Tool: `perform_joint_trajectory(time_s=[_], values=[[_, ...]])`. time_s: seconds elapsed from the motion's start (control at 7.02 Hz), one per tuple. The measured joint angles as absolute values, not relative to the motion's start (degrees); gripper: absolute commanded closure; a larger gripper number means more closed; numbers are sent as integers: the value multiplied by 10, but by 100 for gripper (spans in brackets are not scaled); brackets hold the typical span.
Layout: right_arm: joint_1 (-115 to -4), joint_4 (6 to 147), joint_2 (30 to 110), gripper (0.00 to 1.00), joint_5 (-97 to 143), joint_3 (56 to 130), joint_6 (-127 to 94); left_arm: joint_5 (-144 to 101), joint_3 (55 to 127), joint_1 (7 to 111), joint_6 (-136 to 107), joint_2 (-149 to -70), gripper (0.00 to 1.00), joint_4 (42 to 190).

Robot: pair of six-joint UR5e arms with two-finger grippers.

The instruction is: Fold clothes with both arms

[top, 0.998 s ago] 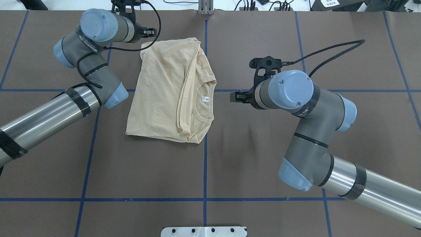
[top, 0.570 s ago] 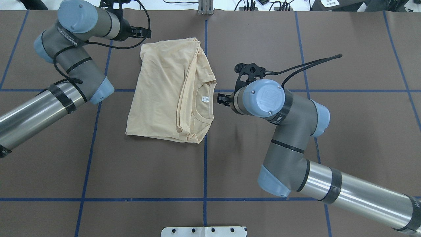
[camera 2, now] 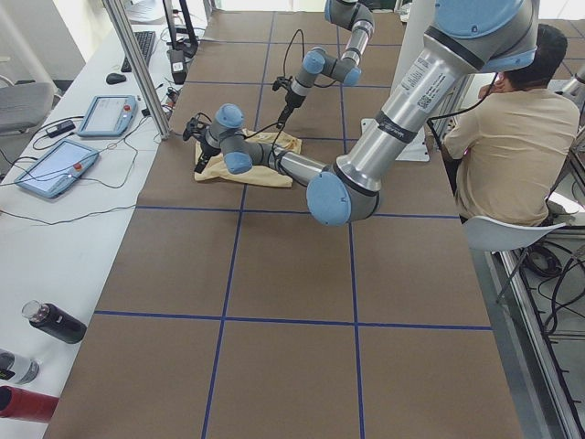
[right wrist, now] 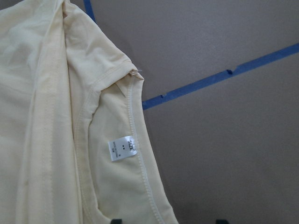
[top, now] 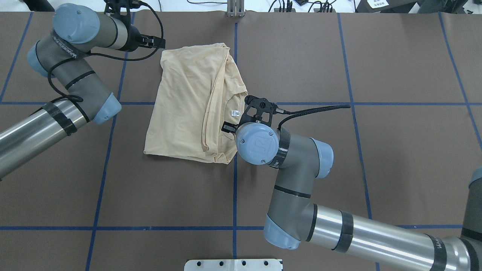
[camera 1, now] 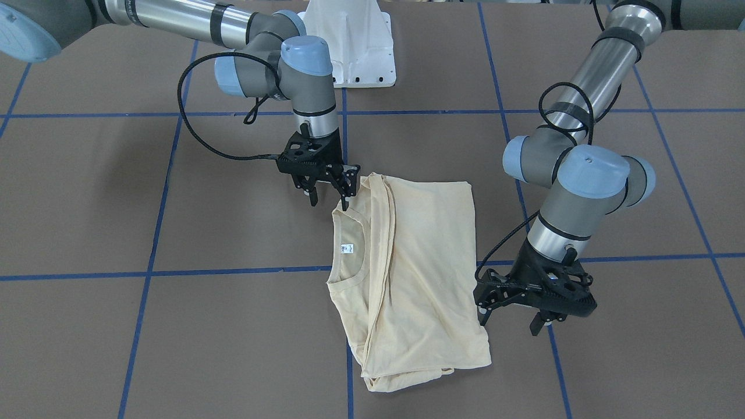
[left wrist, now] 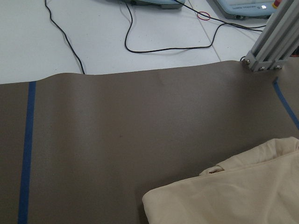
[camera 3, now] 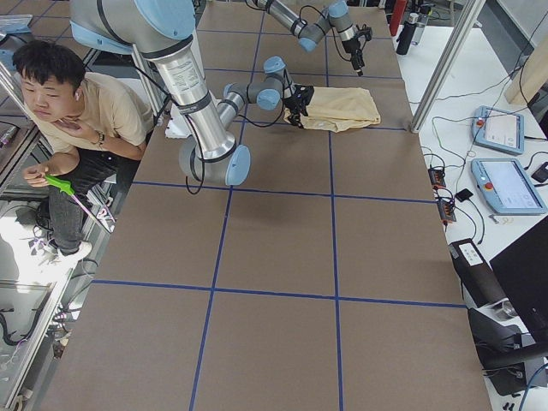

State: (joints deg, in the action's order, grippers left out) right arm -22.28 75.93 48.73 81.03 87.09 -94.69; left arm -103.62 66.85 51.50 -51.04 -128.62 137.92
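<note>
The cream-yellow T-shirt (top: pixel 188 98) lies folded on the brown mat, neck label (top: pixel 235 112) up; its print is hidden. It also shows in the front view (camera 1: pixel 419 262). My right gripper (camera 1: pixel 329 201) is open just above the collar's shoulder corner, one fingertip over the cloth edge. In the overhead view the right gripper (top: pixel 228 128) is mostly hidden under its wrist. The right wrist view shows the label (right wrist: pixel 122 149) and the collar. My left gripper (camera 1: pixel 509 320) is open and empty beside the shirt's hem corner; it also shows in the overhead view (top: pixel 156 41).
The white pedestal base (camera 1: pixel 349 46) stands at the robot's side. An aluminium post (top: pixel 235 9) and cables lie past the mat's far edge. A seated person is by the robot's end. Tablets (camera 2: pixel 55 169) and bottles (camera 2: pixel 55 322) are on the white side table.
My right arm has swung left, bringing its gripper from the bare mat onto the shirt's collar side. My left arm has drawn a little leftward, away from the shirt's far corner.
</note>
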Motion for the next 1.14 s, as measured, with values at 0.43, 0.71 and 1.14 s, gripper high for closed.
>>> perform_joint_trajectory(time_s=[0.43,0.71,1.14], values=[[-216,762,476,45,805,851,-950,-1036,669,515,-511,-1286,0,1380],[-211,763,476,55,802,846,-947,-1035,669,515,-511,-1283,0,1380],[-209,763,475,100,801,845,-946,-1035,670,514,-511,-1282,0,1380]])
